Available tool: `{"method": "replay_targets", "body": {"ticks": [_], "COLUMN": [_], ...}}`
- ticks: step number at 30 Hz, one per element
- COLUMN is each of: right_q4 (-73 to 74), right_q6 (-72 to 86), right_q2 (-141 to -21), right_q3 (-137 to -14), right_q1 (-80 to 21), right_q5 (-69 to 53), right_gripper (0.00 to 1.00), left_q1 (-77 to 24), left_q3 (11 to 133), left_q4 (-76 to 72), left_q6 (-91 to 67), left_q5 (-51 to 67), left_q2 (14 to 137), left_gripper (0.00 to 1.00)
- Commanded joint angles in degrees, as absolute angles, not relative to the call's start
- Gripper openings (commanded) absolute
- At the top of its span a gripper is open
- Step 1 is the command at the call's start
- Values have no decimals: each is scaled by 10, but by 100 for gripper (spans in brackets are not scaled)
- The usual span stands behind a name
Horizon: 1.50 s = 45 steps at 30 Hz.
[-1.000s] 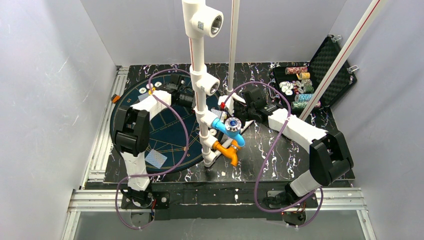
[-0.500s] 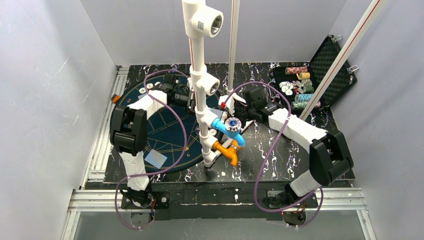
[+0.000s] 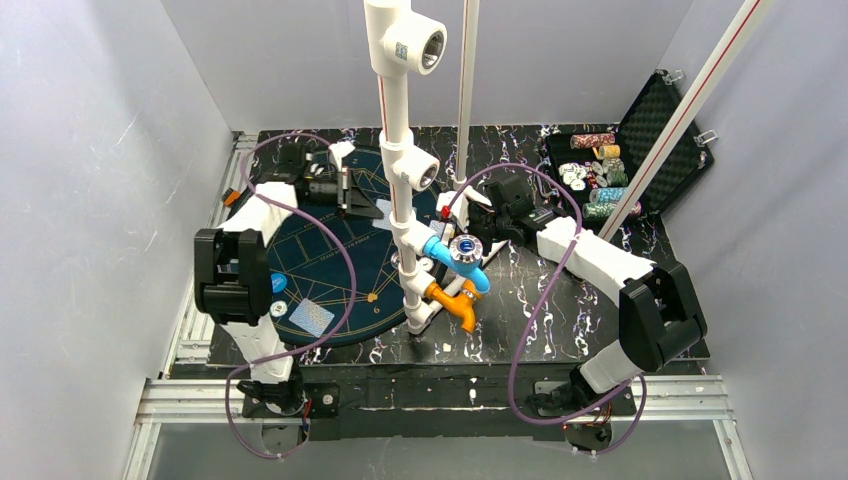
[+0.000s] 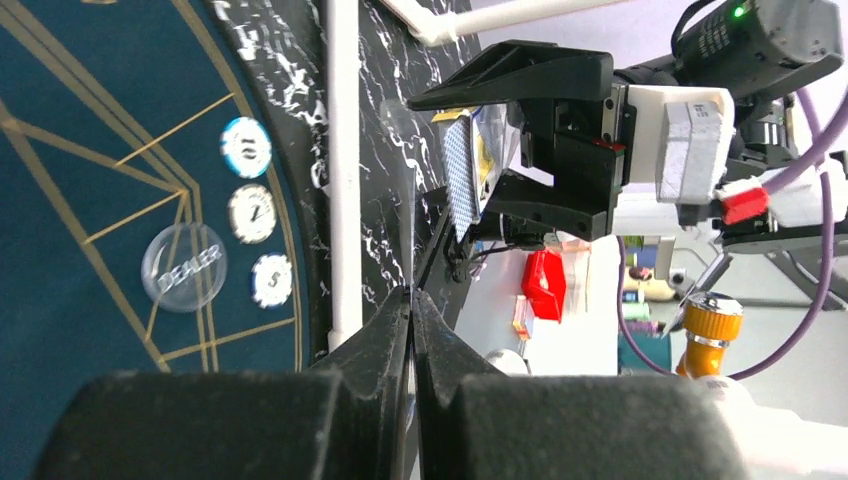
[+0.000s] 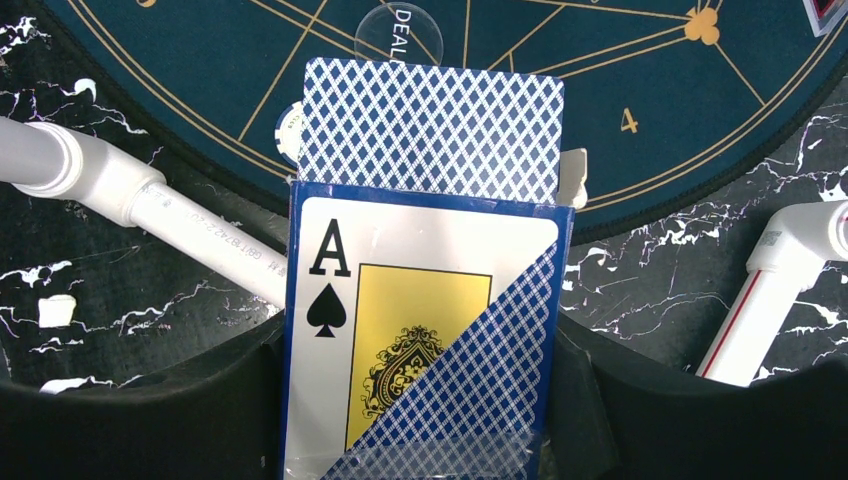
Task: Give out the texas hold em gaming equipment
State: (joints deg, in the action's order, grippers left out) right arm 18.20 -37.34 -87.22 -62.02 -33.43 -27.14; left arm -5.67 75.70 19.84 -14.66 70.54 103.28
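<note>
Worktop (image 3: pixel 470 345) of black marbled board, seen from above, with a round blue mat (image 3: pixel 300 245) on its left half. The left gripper (image 3: pixel 365 203) hovers over the mat's far right part, next to a white pipe stand (image 3: pixel 398 150) that rises at the mat's right side. The right gripper (image 3: pixel 480 215) sits past that stand, off the mat's right edge. One blue-backed card (image 3: pixel 311 318) lies face down near the mat's near edge, with a blue chip (image 3: pixel 282 285) and a pale chip (image 3: pixel 278 308) just left of it. A black case (image 3: pixel 655 125) with its lid raised holds chip stacks (image 3: pixel 595 180); it stands well to the right of the mat, at the far corner.

Left wrist view: the left gripper's fingers are pressed tightly together, and whether anything thin is pinched between them cannot be told. Three chips (image 4: pixel 252 212) sit in a row just inside the mat's rim, beside a clear dealer button (image 4: pixel 183 267). Past the rim, the right gripper faces this camera.

Right wrist view: the right gripper is clamped around a card box (image 5: pixel 420 340) showing the ace of spades, one black finger on each side. A protruding card (image 5: pixel 432 118) with a blue patterned back sticks out of the box top over the mat's rim, hiding most of a white chip (image 5: pixel 289 130). The dealer button lies just beyond it on the mat.
</note>
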Motion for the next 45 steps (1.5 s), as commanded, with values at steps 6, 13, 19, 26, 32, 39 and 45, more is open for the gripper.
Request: {"method": "replay_targets", "body": {"ticks": [6,13,19,26,32,39,45], "right_q4": [164,170,176,178,183,183,178], "right_q6": [-383,-385,-387,-388,-390,-394,-399], "right_q2": [-843,-841,-842,-843,-840,-842,-846], "right_q3": [-623,-623,-624,-627,-626,-627,-626], "right_q1": [-334,-334,-334,-334,-334,-334,-334], "right_q5": [-279,-279,-279,-279,-278,-278,-288], "right_gripper": [1,1,1,1,1,1,1], "left_q1": [22,23,-16,-66,-105,-128,-91], "left_q3": [708,630,618,617,619,626,656], "left_q4": [454,422,368,299,263,315,313], "left_q6": [123,114,68,-24,-64,-37,-37], "left_q5": [633,531,498,476,472,454,479], "left_q2": [994,1021,1041,1059,1070,1062,962], "left_gripper": [0,0,0,0,0,38,74]}}
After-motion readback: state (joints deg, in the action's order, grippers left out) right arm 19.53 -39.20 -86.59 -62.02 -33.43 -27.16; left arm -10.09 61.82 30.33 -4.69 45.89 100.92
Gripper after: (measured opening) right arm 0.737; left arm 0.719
